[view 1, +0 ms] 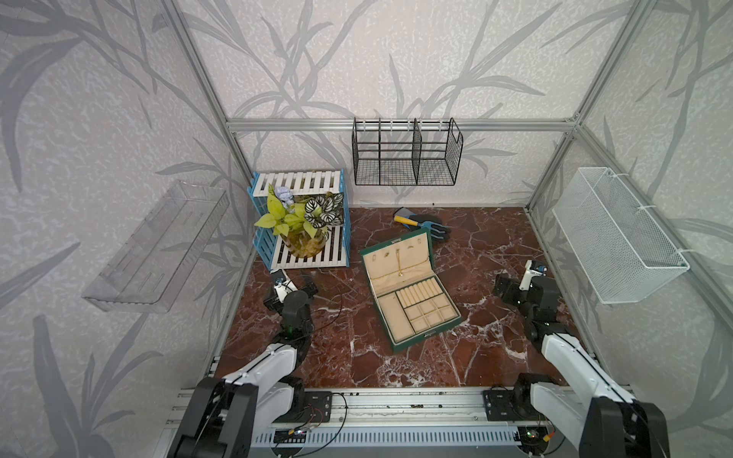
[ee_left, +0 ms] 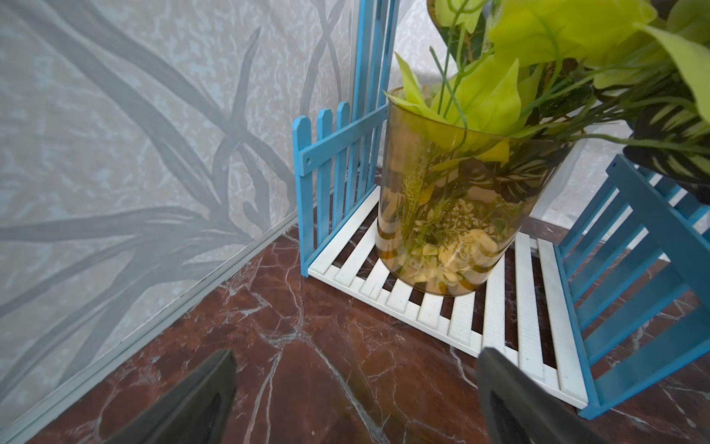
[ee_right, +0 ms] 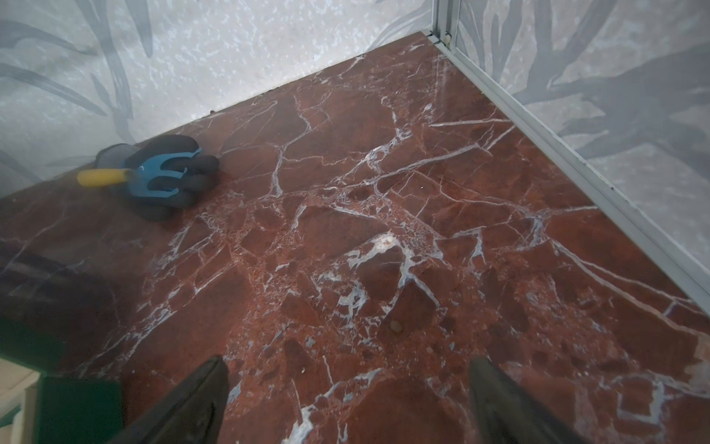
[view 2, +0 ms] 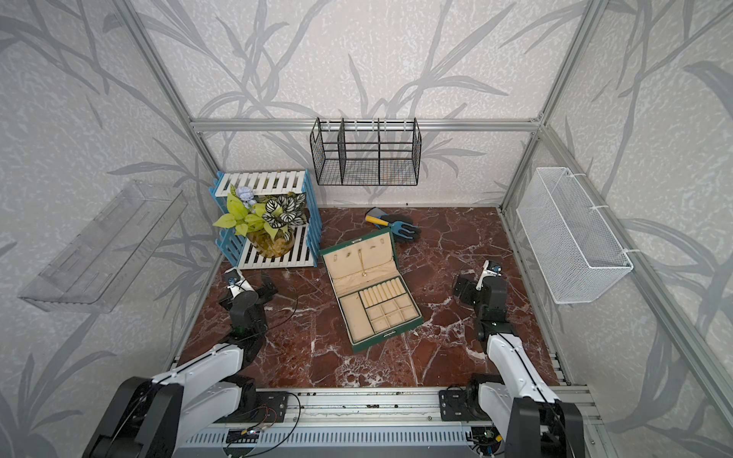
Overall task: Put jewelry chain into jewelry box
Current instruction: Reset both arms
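1. Both top views are bright and evenly lit. Soft, faint shadows lie under the black wire basket (view 1: 408, 158) and beneath the arms on the marble table (view 1: 496, 238).
2. The straight frame posts slant outward toward the edges of both top views.
3. In the left wrist view the vase (ee_left: 453, 200) is sharp, with mild sheen on its glass. The near fingers (ee_left: 192, 403) of the left gripper (ee_left: 357, 355) are dark and blurred.
4. The right wrist view is hazy and milky, most of all over the glove (ee_right: 169, 192) by the table's far edge. The jewelry box (ee_right: 77, 411) corner is a dim blur.

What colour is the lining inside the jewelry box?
Cream-beige. The jewelry box is dark green on the outside. It shows best in both top views.
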